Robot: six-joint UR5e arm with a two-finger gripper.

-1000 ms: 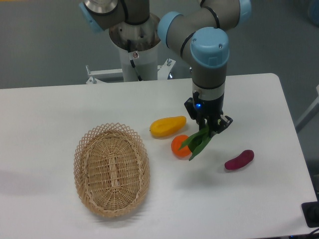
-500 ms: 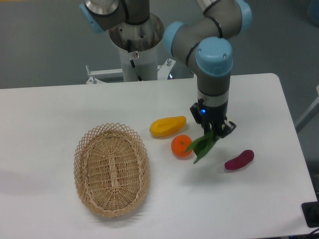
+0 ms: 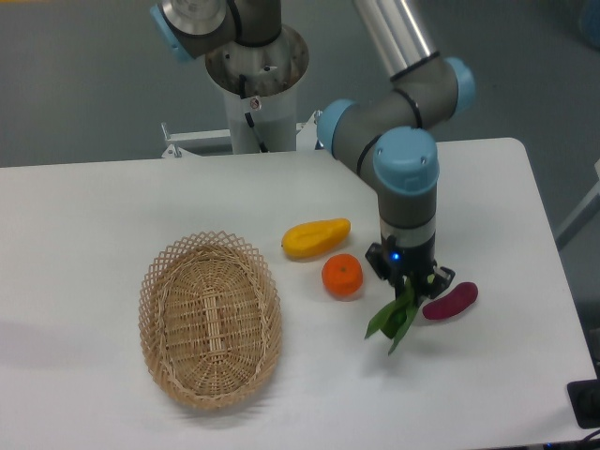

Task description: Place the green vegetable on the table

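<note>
- gripper (image 3: 410, 284) is clamped on the stem end of the green vegetable (image 3: 396, 320); the leaf hangs down and to the left from the fingers
- whether the leaf tips touch the table (image 3: 94, 216) can't be told from this angle; they sit low, right at the surface
- vegetable sits between the orange fruit (image 3: 342, 276) and the purple eggplant piece (image 3: 451, 301), slightly in front of both and close to the eggplant; touching it or not, can't tell
- yellow fruit (image 3: 316, 238) lies behind the orange, just beside it
- oval wicker basket (image 3: 210, 320) is on the left half of the table, well apart from the gripper, nothing visible inside
- table is plain white, matte, rounded corner at the far right; faint shadow under the vegetable
- arm base column (image 3: 253, 89) is mounted behind the far table edge, with a white bracket (image 3: 183, 141) at its foot
- floor behind is grey, uniform
- dark object (image 3: 586, 403) is cut off at the lower right frame edge, can't identify it
</note>
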